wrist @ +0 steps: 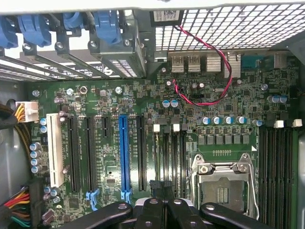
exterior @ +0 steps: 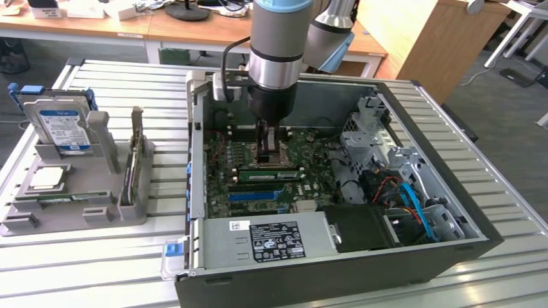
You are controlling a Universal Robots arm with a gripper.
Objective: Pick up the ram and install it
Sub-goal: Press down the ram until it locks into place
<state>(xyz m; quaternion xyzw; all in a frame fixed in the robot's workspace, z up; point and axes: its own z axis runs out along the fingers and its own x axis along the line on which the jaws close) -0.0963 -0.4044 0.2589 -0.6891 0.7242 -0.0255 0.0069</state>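
**Metal, plastic and circuit board surfaces around an open computer case**

A dark, matt metal computer case (exterior: 445,256) lies open on a ribbed, pale metal table (exterior: 505,192). Inside it, the motherboard (wrist: 190,119) is matt green circuit board with black and blue plastic slots and a shiny metal CPU socket frame (wrist: 224,186). A grey matt plastic holder (exterior: 77,212) carries a hard drive (exterior: 61,128) of bare silver metal with a glossy blue label. The gripper (wrist: 162,195) is black plastic, slightly glossy. Behind stand smooth wooden desks (exterior: 128,29).
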